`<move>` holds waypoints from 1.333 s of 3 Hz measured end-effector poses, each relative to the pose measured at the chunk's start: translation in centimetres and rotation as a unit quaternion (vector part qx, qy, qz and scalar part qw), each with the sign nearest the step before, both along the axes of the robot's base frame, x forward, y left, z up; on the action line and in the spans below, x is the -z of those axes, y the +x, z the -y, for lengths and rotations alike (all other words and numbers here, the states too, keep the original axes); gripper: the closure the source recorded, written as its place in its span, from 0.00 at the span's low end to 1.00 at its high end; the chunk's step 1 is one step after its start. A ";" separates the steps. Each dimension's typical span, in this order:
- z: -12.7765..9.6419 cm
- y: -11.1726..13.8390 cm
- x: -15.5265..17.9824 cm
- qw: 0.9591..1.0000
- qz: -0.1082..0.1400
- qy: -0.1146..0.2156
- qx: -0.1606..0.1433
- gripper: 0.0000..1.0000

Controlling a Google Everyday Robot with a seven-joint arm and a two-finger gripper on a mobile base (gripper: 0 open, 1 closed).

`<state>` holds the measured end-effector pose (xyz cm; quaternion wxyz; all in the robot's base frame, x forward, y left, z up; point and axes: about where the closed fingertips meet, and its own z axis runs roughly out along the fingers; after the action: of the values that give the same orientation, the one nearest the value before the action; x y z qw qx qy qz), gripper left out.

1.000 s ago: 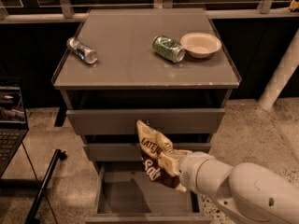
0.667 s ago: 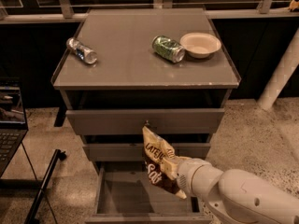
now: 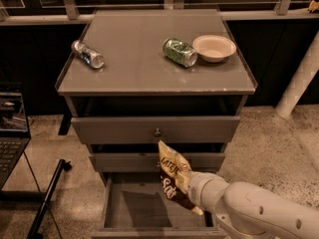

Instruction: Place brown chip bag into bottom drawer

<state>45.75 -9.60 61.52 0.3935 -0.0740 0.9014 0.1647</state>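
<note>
The brown chip bag [image 3: 173,179], cream on top and dark brown below with "LATE JULY" and "Salt" lettering, hangs upright over the open bottom drawer [image 3: 130,206]. The drawer is pulled out at the foot of the grey cabinet, and its flat grey inside shows to the left of the bag. My gripper [image 3: 192,188] is at the end of the white arm coming in from the lower right. It holds the bag by its right side, above the right part of the drawer. The bag and the wrist hide the fingertips.
On the cabinet top [image 3: 149,59] lie a green soda can [image 3: 180,52], a beige bowl [image 3: 214,47] and a silver can [image 3: 88,54]. Two upper drawers with round knobs [image 3: 157,132] are shut. A laptop [image 3: 11,128] and a dark stand leg [image 3: 47,198] are at the left.
The arm has lowered the bag towards the open bottom drawer, and the bag now hangs more upright. The items on the cabinet top have not moved.
</note>
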 end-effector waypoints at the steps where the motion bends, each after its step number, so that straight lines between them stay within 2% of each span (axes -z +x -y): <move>1: 0.0 0.0 0.3 1.000 0.001 0.003 0.002 1.00; 2: 1.1 0.5 2.7 0.999 0.005 0.017 0.037 1.00; 3: 2.7 1.0 8.1 0.996 -0.021 0.049 0.077 1.00; 4: 3.6 1.1 14.6 0.988 -0.060 0.083 0.113 1.00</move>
<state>46.87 -13.19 46.93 0.3599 0.0709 0.9091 0.1975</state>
